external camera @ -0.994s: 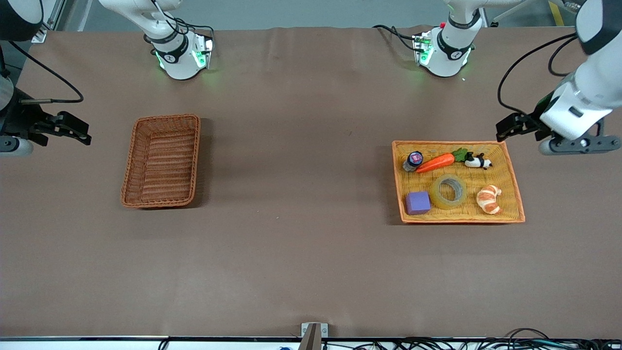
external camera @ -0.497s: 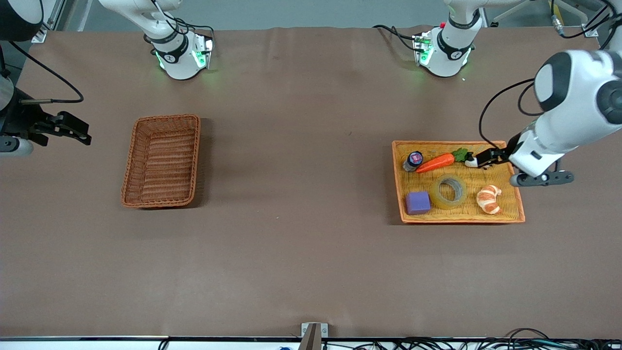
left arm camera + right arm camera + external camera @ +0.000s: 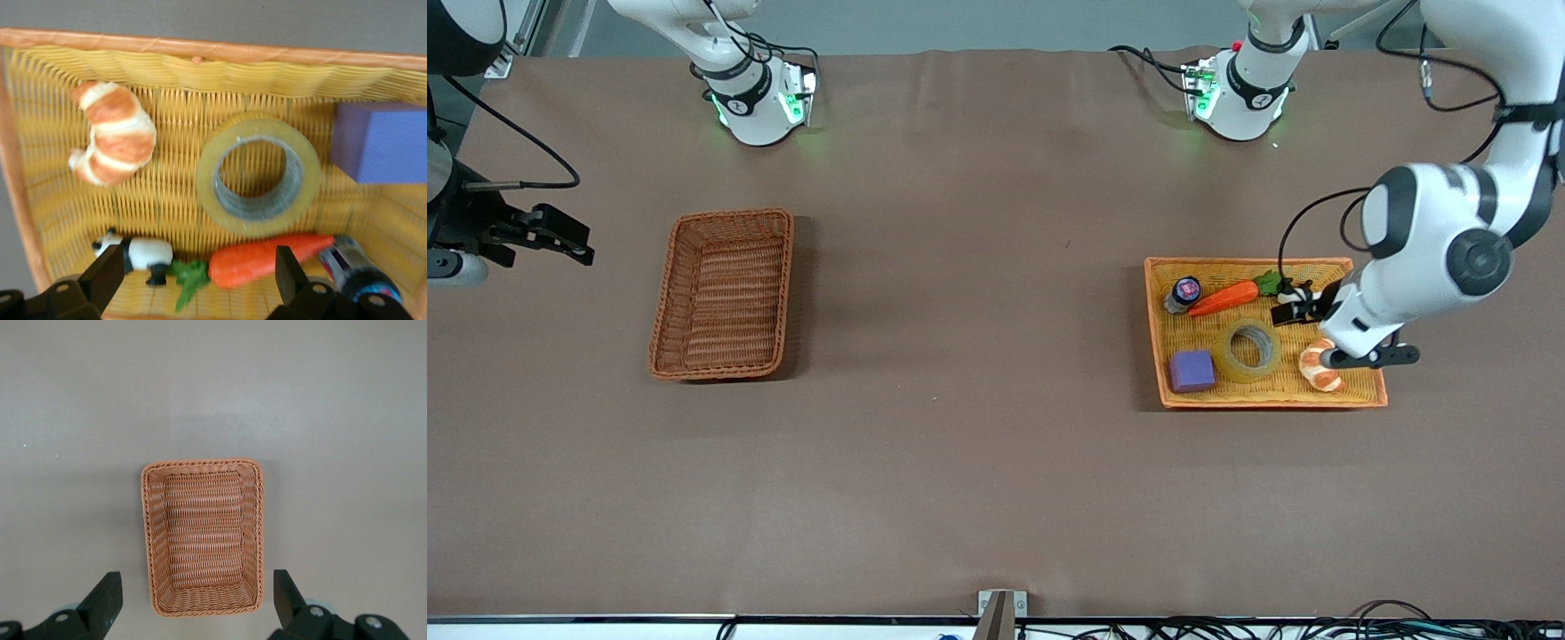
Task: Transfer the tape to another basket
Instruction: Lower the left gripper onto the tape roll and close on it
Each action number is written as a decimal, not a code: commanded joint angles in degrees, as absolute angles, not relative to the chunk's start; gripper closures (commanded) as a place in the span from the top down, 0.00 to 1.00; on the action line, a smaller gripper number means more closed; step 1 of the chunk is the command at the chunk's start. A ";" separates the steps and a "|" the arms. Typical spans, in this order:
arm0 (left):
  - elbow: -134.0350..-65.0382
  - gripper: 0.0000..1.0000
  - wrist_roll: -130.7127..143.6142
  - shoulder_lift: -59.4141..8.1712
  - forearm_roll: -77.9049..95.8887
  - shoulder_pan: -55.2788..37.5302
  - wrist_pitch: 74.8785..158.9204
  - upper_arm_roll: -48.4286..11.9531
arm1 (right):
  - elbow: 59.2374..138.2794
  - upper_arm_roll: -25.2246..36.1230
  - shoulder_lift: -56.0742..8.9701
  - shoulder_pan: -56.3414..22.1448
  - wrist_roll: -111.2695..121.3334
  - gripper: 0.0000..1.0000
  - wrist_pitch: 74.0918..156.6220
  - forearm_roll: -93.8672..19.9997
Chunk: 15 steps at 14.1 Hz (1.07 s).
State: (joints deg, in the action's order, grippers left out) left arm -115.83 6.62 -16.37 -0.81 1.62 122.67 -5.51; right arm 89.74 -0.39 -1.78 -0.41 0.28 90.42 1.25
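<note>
Your left gripper [image 3: 1291, 311] hangs wide open over the tray [image 3: 1352, 276], above the tape [image 3: 1248, 350] lying flat between cube [image 3: 1192, 371] and croissant [image 3: 1319, 365], while your right gripper [image 3: 560, 240], also open, waits beside the basket [image 3: 725, 293].

Tape [image 3: 1248, 350] lies in tray [image 3: 1374, 364] between cube [image 3: 1192, 371] and croissant [image 3: 1316, 369]; basket [image 3: 724, 293] well apart.

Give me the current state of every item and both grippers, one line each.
tape: flat in the yellow tray, ungripped
basket: empty
carrot: lying in tray
croissant: lying in tray
purple cube: in tray beside tape
left gripper: open, over tray
right gripper: open, waiting
</note>
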 commanded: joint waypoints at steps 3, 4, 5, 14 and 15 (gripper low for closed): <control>-114.96 0.98 6.15 -22.05 -2.81 1.85 127.26 -5.54 | 89.82 0.00 -1.67 -0.97 0.09 1.00 90.44 0.88; -114.87 0.98 6.15 -23.10 -2.81 1.93 127.87 -5.54 | 89.82 0.00 -1.76 -1.05 0.09 1.00 90.53 0.97; -114.87 0.97 6.15 -24.33 -2.81 1.93 129.27 -5.54 | 89.82 0.00 -1.76 -1.05 0.09 1.00 90.53 0.88; -113.92 0.59 6.15 -29.26 -2.90 2.11 133.07 -5.54 | 89.82 0.00 -1.67 -0.62 0.09 1.00 90.35 0.88; -113.56 0.43 6.15 -29.35 -2.99 2.37 133.07 -5.54 | 89.82 0.00 -1.67 -0.62 0.09 1.00 90.18 0.88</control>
